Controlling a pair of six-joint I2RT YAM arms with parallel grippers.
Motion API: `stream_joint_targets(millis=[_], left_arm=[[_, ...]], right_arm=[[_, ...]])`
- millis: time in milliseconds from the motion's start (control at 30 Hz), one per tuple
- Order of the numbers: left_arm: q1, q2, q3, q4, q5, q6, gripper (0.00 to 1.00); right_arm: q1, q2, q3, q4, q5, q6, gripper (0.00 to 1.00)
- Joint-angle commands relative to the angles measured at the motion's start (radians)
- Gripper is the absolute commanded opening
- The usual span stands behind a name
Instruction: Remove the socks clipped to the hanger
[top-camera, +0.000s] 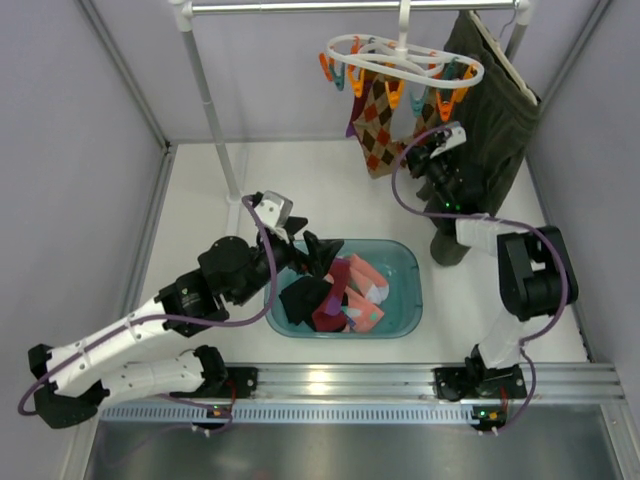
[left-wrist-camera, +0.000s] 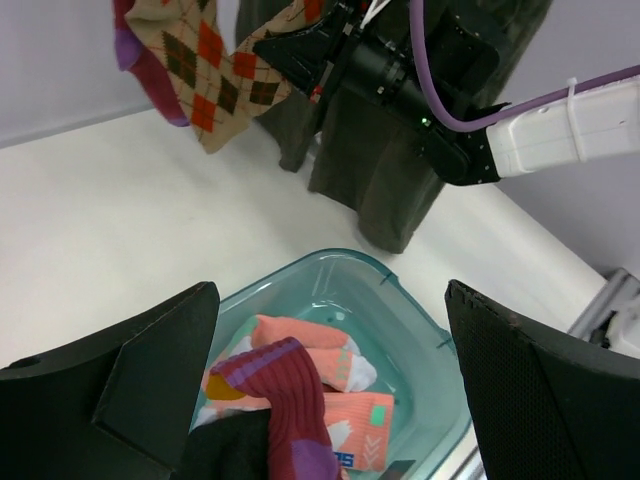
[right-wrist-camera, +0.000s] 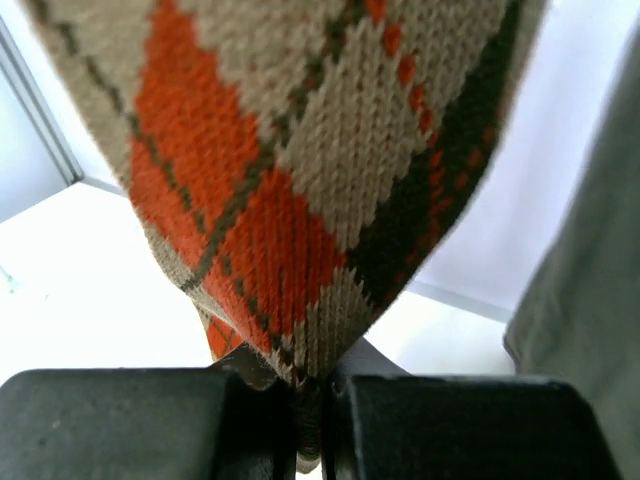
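From above, your right end effector (top-camera: 428, 148) sits at the lower edge of the argyle sock (top-camera: 378, 125), which hangs clipped to the hanger (top-camera: 400, 58) just beside the olive garment (top-camera: 490, 90). Your left end effector (top-camera: 312, 250) hovers over the teal basin (top-camera: 405, 262) on the worktop, where loose socks (top-camera: 335, 298) lie.

In the left wrist view, its fingers stand wide apart and hold nothing, with the loose socks directly below them.

In the right wrist view, the fingers are pinched together on the argyle sock's bottom edge, and the fabric rises straight above them.
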Motion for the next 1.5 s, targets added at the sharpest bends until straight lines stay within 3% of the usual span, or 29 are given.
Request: stream_joint_targets(millis=[0,200,333,600,733,900,1100,1467], left_arm=[[0.000,-0.042,0.018,0.027,0.135,-0.032,0.98],[0.000,-0.114,0.041,0.030,0.353,-0.065,0.98],[0.000,-0.147,0.064,0.029,0.422,-0.114,0.98],[0.000,-0.102,0.198,-0.043,0.289,-0.168,0.98],[0.000,-0.042,0.322,-0.089,0.252,-0.178,0.98],[0.000,0.096,0.514,-0.251,0.069,-0.116,0.98],[0.000,0.300,0.753,-0.440,-0.166,-0.009,0.98],[-0.003,0.504,0.893,-0.456,-0.262,0.079,0.98]], right_arm=[[0.035,-0.179,-0.092,0.151,0.063,0.025,0.00],[0.167,-0.412,-0.282,0.117,0.226,-0.047,0.00],[0.291,-0.538,-0.359,0.042,0.357,-0.168,0.00],[0.528,-0.621,-0.307,-0.163,0.508,-0.311,0.00],[0.633,-0.574,-0.211,-0.254,0.615,-0.423,0.00],[0.735,-0.467,-0.131,-0.311,0.698,-0.499,0.00],[0.801,-0.249,0.093,-0.436,0.851,-0.596,0.00],[0.833,0.089,0.512,-0.590,1.020,-0.746,0.00]])
